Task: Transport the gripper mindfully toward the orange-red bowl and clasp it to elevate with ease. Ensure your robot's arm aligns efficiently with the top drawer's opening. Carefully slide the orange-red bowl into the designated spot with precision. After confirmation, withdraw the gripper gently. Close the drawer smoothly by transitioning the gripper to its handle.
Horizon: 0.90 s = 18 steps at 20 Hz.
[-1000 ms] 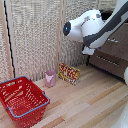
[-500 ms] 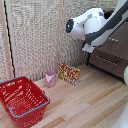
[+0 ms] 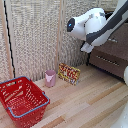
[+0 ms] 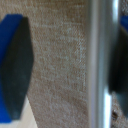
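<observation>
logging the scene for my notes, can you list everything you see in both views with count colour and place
wire-mesh basket: 1, red, on the wooden floor at the exterior view's lower left
cup: 1, pink, on the floor by the woven wall screen
flat packet: 1, red and yellow, leaning against the wall beside the cup
drawer cabinet: 1, dark grey-brown, exterior view's right, slim silver bar handles
handle: 1, silver, close up in the wrist view, between the fingers
orange-red bowl: none in view
robot's arm: 1, white with dark joints, reaching to the cabinet
gripper: 1, dark fingers with blue tips, straddling the handle, jaws apart

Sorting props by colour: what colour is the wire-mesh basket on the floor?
Red, with a blue rim; the basket shows best in the exterior view.
</observation>
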### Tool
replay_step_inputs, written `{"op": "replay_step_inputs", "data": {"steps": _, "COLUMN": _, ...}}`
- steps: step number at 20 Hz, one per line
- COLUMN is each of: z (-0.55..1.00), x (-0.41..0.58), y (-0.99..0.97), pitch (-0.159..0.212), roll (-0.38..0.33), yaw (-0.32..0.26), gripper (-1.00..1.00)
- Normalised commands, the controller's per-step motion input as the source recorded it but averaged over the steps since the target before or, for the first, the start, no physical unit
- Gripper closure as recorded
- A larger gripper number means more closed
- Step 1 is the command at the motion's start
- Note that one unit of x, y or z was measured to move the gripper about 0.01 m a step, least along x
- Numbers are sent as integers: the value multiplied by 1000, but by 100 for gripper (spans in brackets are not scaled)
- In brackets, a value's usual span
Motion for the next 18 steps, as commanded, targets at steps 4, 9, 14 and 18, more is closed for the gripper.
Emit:
{"op": "replay_step_inputs", "data": {"steps": 4, "z": 134, "x": 20, "y": -425, "pitch": -155, "roll": 185, "yaw": -92, "gripper": 100}}
{"op": "replay_step_inputs", "data": {"steps": 9, "z": 438, "x": 162, "y": -535, "pitch": -116, "roll": 189, "yaw": -63, "gripper": 100}}
{"op": "replay_step_inputs", "data": {"steps": 14, "z": 563, "x": 259, "y": -548, "pitch": -34, "roll": 145, "yaw": 3, "gripper": 100}}
{"op": "replay_step_inputs", "data": {"steps": 18, "z": 575, "x": 239, "y": -578, "pitch": -46, "roll": 50, "yaw": 111, "gripper": 100}}
